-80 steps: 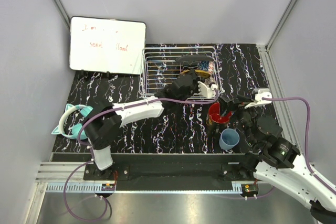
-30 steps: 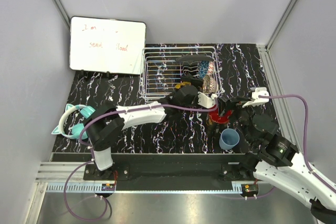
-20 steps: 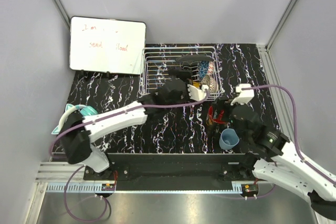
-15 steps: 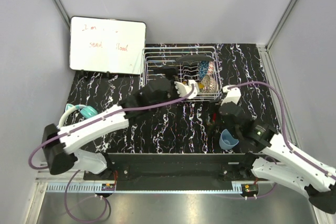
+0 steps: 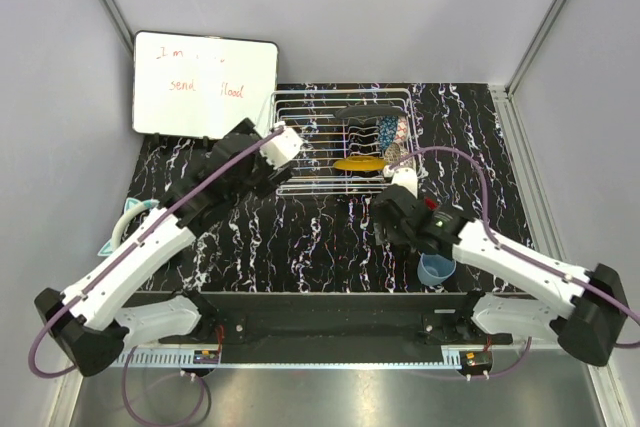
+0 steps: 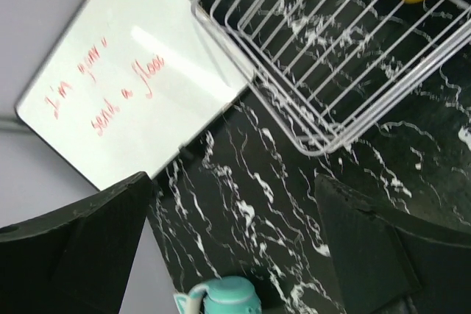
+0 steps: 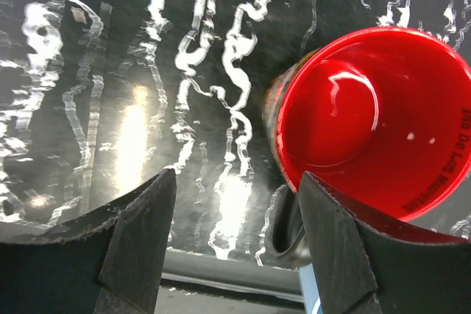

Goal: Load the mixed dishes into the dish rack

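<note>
On your bench (image 5: 330,237), the dish rack (image 5: 325,137) holds the yellow plate (image 5: 360,163). The black mug (image 7: 368,123) stands on the bench, just past your right fingers (image 7: 140,248), spread apart. Your left fingers (image 6: 81,255) are apart too.

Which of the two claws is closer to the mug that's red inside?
Right. The right gripper hangs close above the black mug, which sits beside one finger. The left gripper is off by the dish rack's left end.

Robot lab cell, plain grey panel walls (image 5: 400,7), aluminium rail (image 5: 330,357), marbled black tabletop (image 5: 320,237), handwritten whiteboard (image 5: 205,85)
</note>
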Controlling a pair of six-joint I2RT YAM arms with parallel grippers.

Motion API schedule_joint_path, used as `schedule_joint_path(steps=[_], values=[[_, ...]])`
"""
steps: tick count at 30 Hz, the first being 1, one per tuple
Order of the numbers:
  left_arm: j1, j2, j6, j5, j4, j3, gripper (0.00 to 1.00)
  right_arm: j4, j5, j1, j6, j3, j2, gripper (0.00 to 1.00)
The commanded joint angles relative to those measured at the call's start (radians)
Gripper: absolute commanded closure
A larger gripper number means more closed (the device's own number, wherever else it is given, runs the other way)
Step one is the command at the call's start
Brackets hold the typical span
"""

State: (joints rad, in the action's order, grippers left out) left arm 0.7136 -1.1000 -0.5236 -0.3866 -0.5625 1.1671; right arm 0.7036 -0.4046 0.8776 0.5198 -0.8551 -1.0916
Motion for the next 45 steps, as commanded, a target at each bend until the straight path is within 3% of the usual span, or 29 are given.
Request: schedule_joint_path(steps=[1, 7, 12, 20, 24, 29, 32, 40, 45], values=[[-0.051, 0.086, 0.085, 0.129, -0.068, -0.052, 0.01, -0.01, -0.013, 0.004, -0.012, -0.048, -0.096, 0.26], [-0.149, 0.1, 0.126, 0.216, -0.088, -0.046, 0.01, -0.033, -0.045, 0.006, 0.006, -0.025, -0.172, 0.3], [-0.226, 0.072, 0.149, 0.25, -0.013, -0.084, 0.01, -0.059, -0.054, 0.004, -0.006, -0.015, -0.223, 0.3], [-0.333, -0.193, 0.255, 0.269, 0.062, 0.011, 0.01, -0.061, -0.043, 0.003, -0.011, -0.018, -0.246, 0.37], [-0.348, -0.338, 0.261, 0.279, 0.056, 0.084, 0.01, -0.07, -0.025, 0.004, -0.001, -0.015, -0.249, 0.48], [-0.355, -0.455, 0.255, 0.285, 0.096, 0.137, 0.01, -0.084, 0.047, 0.004, 0.011, -0.006, -0.228, 0.77], [-0.355, -0.53, 0.264, 0.304, 0.098, 0.177, 0.02, -0.082, 0.066, 0.006, 0.017, 0.008, -0.199, 0.89], [-0.353, -0.627, 0.222, 0.33, 0.151, 0.169, 0.03, -0.061, 0.145, 0.004, 0.046, 0.034, -0.122, 0.98], [-0.341, -0.623, 0.217, 0.367, 0.154, 0.129, 0.11, -0.061, 0.174, 0.004, 0.023, 0.01, -0.129, 0.98]])
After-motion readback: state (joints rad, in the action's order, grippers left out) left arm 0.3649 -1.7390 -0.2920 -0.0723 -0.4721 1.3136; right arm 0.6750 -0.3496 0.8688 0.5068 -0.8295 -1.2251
